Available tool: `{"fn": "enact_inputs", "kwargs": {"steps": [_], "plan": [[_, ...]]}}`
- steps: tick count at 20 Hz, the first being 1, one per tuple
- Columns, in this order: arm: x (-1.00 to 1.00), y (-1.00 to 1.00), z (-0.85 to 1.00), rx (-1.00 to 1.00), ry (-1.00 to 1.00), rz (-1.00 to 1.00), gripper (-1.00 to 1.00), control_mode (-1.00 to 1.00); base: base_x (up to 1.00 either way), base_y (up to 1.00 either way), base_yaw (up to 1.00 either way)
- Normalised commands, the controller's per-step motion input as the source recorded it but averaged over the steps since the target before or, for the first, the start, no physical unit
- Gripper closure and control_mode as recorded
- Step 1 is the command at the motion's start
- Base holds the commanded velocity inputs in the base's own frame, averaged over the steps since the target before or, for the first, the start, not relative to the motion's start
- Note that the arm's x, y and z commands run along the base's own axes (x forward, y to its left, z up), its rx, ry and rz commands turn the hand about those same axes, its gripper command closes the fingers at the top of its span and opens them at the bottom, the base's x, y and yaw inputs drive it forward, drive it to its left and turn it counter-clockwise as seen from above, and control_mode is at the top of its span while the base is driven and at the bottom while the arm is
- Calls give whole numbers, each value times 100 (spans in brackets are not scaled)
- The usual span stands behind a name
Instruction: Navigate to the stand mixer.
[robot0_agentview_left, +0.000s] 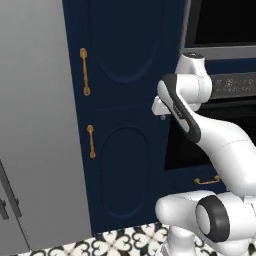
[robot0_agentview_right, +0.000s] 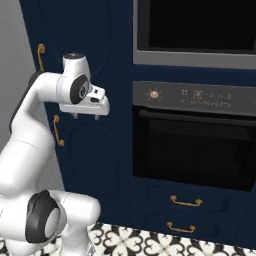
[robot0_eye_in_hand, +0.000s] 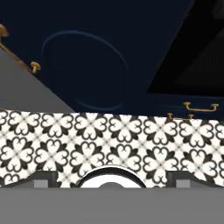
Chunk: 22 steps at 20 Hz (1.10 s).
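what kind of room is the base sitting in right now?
Most likely a kitchen. A built-in wall oven with a control panel sits in navy cabinetry, tall cabinet doors with brass handles stand beside it, and the floor is patterned tile.

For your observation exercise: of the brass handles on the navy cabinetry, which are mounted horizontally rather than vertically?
The two drawer handles below the oven: upper and lower. The tall door's handles stand vertical.
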Motion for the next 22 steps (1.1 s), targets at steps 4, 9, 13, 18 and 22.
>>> {"fn": "enact_inputs", "kwargs": {"steps": [4,9,13,18,22], "plan": [[0,0,0,0,0,0,-100,100,-100,-9,-12],[0,0,0,0,0,0,-100,100,-59,-4,-23],[0,0,0,0,0,0,-100,100,0,0,-61],[0,0,0,0,0,0,-100,100,0,-6,-68],[0,0,0,0,0,0,-100,100,-2,-10,-73]]}}
